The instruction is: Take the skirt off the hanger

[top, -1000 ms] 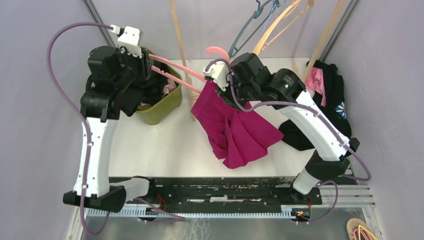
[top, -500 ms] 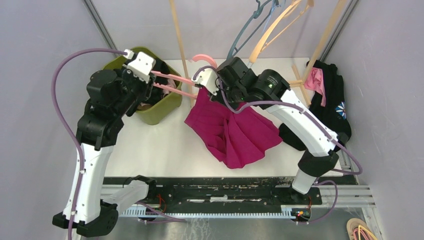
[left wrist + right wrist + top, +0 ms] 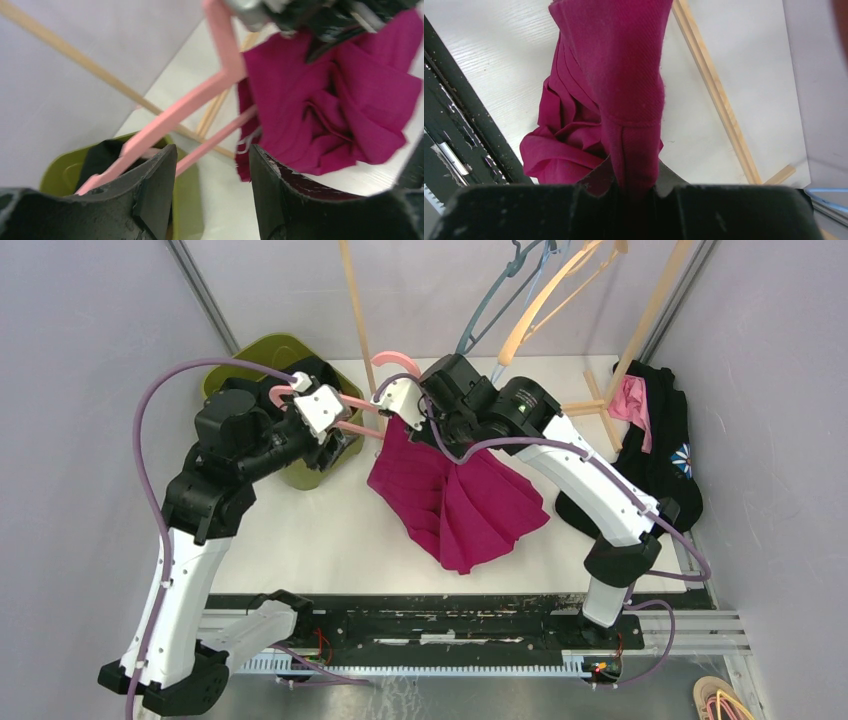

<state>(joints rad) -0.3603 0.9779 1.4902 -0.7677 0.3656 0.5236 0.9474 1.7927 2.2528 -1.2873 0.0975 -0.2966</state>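
The magenta pleated skirt (image 3: 455,500) hangs above the middle of the white worktop (image 3: 320,530). Its lower folds hang above the surface, and its upper edge is lifted towards the right gripper (image 3: 402,412). In the right wrist view, that gripper (image 3: 634,186) is closed on a bunched fold of the skirt (image 3: 619,75), with the cloth pinched between its two fingers.

The pink plastic hanger (image 3: 352,416) runs from the skirt's top leftwards to the left gripper (image 3: 325,425), and its hook curves up beside the right gripper. In the left wrist view, the left gripper (image 3: 212,167) has its fingers well apart. The two bars of the hanger (image 3: 200,95) slant down to the left-hand finger (image 3: 150,190), the lower bar entering the gap between the fingers. At its far end, that bar meets the edge of the skirt (image 3: 340,100). Whether the skirt is still fastened to the hanger cannot be told.

An olive green plastic bin (image 3: 250,348) with dark clothes in it stands just behind the left gripper. A pale wooden rack pole (image 3: 358,320) rises between the bin and the skirt. A black garment with a pink piece (image 3: 665,430) lies at the right edge of the worktop.
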